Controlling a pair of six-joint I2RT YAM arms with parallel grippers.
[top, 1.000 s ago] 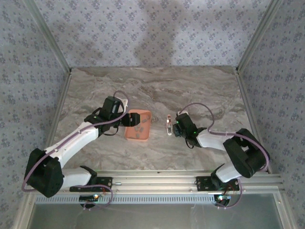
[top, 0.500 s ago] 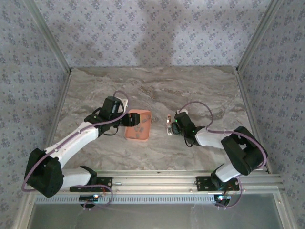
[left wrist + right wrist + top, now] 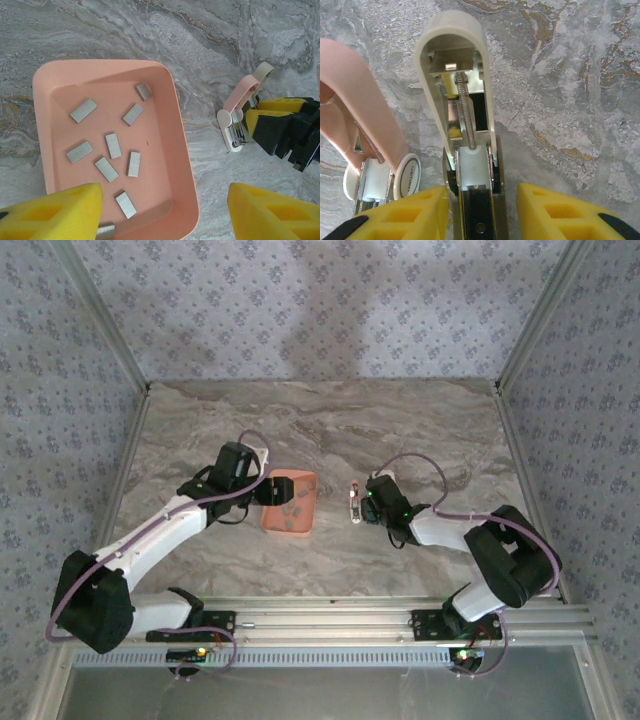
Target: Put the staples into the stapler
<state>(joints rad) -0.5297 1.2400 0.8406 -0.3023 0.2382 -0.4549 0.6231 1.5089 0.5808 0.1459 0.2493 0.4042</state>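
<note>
- The right gripper (image 3: 482,202) has its yellow fingers (image 3: 555,210) parted on either side of the base of the cream stapler (image 3: 455,75). One pad is against the stapler's side. A strip of marble shows between the other pad and the stapler, so the jaws stand loose, not clamped.
- The cream stapler lies with its top arm swung up, its spring and magazine bared.
- A pink stapler (image 3: 357,100), also hinged open, lies just beside it, on the side towards the tray.
- That makes two staplers, both a little right of the worktop's middle.
- The left gripper (image 3: 165,210) holds its fingers (image 3: 55,212) wide apart and empty. One is over the tray's near corner, the other is off its right rim.
- The staples (image 3: 113,145) lie loose in the one salmon-pink tray (image 3: 177,120). There are nine grey strips, one half hidden by a finger.
- The tray sits left of the worktop's middle, well apart from every edge.
- The worktop (image 3: 330,430) is grey-brown marble pattern.
- Walls (image 3: 300,310) with a small floral print stand on three sides.
- An aluminium rail (image 3: 350,625) runs along the near edge.
</note>
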